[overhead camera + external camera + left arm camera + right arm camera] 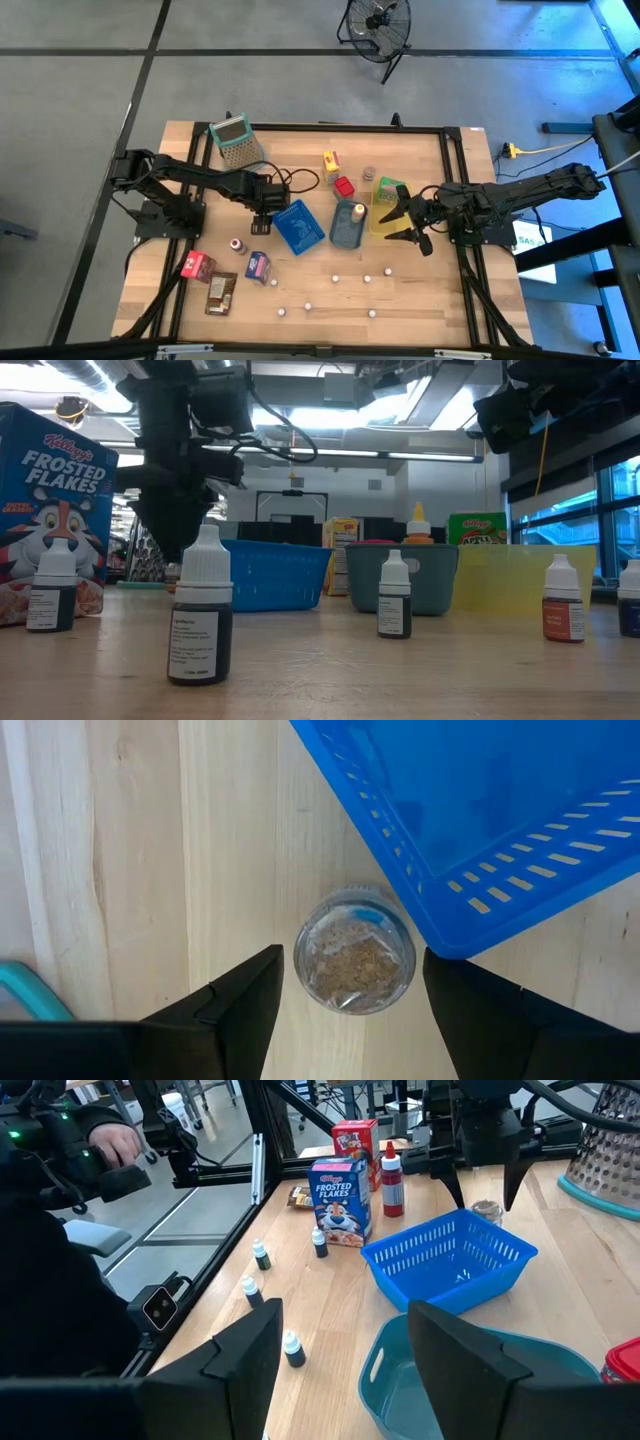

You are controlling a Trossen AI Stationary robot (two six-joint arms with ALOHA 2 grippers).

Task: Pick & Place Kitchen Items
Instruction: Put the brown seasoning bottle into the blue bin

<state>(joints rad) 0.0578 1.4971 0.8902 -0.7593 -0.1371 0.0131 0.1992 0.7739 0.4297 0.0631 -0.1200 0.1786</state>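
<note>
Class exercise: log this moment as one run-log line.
left gripper: open, astride small jar beside blue basket | right gripper: open, above yellow tray, holding nothing

A bright blue slotted basket [520, 810] sits on the pale wood counter [130, 870]. Beside it, a clear jar [355, 963] holds tan-brown crumbs. A blue Frosted Flakes box [340, 1200] stands near a red bottle [392, 1185] and a teal tray [450, 1380].

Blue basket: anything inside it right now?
The blue basket looks empty across its visible floor; its near wall hides one strip. A small jar stands outside its corner, below the open left gripper.
</note>
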